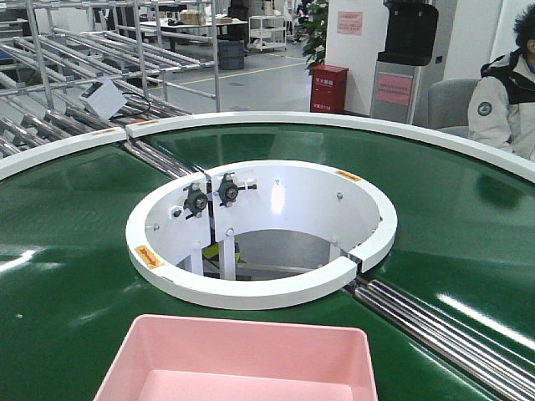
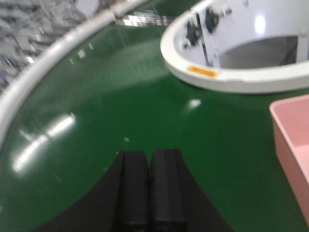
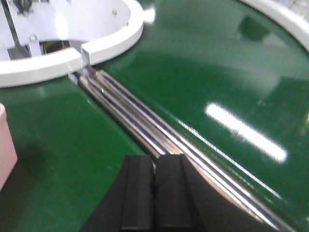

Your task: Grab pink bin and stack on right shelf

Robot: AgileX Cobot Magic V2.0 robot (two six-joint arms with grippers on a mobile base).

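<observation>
Front view: the pink bin [image 1: 251, 347] rests on the green belt [image 1: 75, 251], on the near side of the white ring [image 1: 251, 292] and apart from it; the lower frame edge cuts off its front half, so only the rear wall, two rounded corners and part of the floor show. Neither arm appears here. Yellow labels [image 1: 148, 256] on the ring are too small to read, as are the writing on a red box [image 1: 328, 88] and a pink notice [image 1: 349, 22] beyond the belt. Steel rollers [image 1: 451, 330] cross the belt from the ring's gap toward the lower right. A seated person [image 1: 501, 100] is cropped by the right edge; roller racks [image 1: 84, 58] fill the upper left. Left wrist view, blurred: the left pincer [image 2: 149, 157] hangs over bare belt, its two black fingers pressed together with nothing between them; the bin's corner enters at the right edge, well apart from the fingers. The ring's label stays illegible. Right wrist view: the right pincer [image 3: 155, 160] is likewise closed and empty, above the rollers; only a pink sliver of the bin shows at the left edge.
</observation>
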